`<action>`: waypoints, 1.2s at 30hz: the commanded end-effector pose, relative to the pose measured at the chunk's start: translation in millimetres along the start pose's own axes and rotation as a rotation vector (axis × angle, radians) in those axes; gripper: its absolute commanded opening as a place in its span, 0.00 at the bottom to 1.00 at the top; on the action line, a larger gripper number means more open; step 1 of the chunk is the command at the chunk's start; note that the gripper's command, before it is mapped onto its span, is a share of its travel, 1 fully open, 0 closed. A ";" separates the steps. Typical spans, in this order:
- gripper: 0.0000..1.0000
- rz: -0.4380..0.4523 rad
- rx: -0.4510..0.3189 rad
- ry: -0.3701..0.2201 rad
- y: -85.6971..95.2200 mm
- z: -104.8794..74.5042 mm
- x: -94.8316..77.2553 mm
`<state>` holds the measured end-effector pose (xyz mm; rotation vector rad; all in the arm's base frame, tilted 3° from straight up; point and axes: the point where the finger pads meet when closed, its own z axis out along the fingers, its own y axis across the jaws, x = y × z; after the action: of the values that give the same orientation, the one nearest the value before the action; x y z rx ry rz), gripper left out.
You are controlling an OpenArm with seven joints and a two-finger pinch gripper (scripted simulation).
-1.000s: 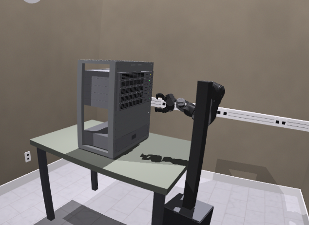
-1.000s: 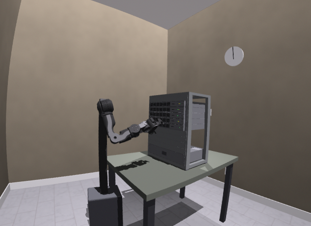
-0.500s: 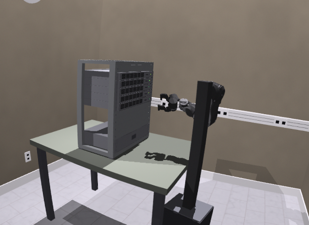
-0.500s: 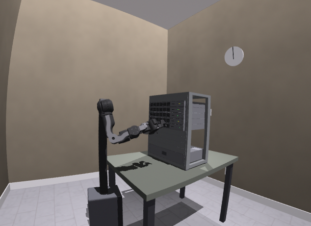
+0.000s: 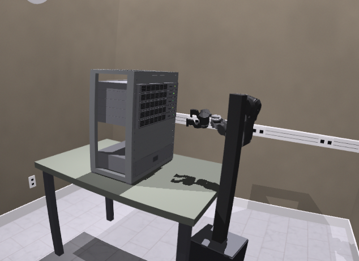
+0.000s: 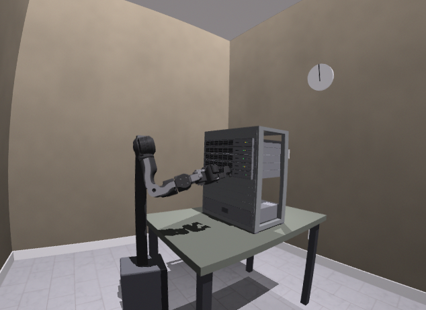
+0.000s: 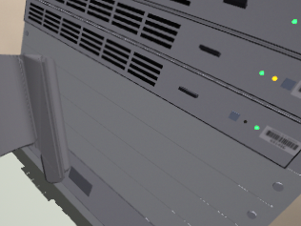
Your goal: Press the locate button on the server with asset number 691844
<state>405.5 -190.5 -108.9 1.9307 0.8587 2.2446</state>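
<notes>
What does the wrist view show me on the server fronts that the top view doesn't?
Only the wrist view: a barcode asset label on the lowest server, its digits too blurred to read, a small square button beside a green light, and a yellow light on the server above. None of the buttons in view is lit blue.
Only the top view: the whole rack upright on the table, and the hand open, apart from the rack's front.
Both: the vent grilles and green lights.

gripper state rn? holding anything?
Gripper: open, fingers partly spread, holding nothing; it hovers just off the front of the server rack, not touching it.
</notes>
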 end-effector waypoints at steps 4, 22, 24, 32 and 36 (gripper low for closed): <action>0.60 0.050 -0.005 -0.008 3.3 -2.4 -3.6; 0.60 0.256 -0.090 -0.032 35.1 -16.0 -17.0; 0.60 0.277 -0.099 -0.035 38.4 -17.4 -18.3; 0.60 0.348 -0.129 -0.043 49.4 -22.1 -23.0; 0.60 0.375 -0.140 -0.046 53.5 -23.9 -24.7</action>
<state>405.1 -253.2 -109.0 2.2071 0.3501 2.3572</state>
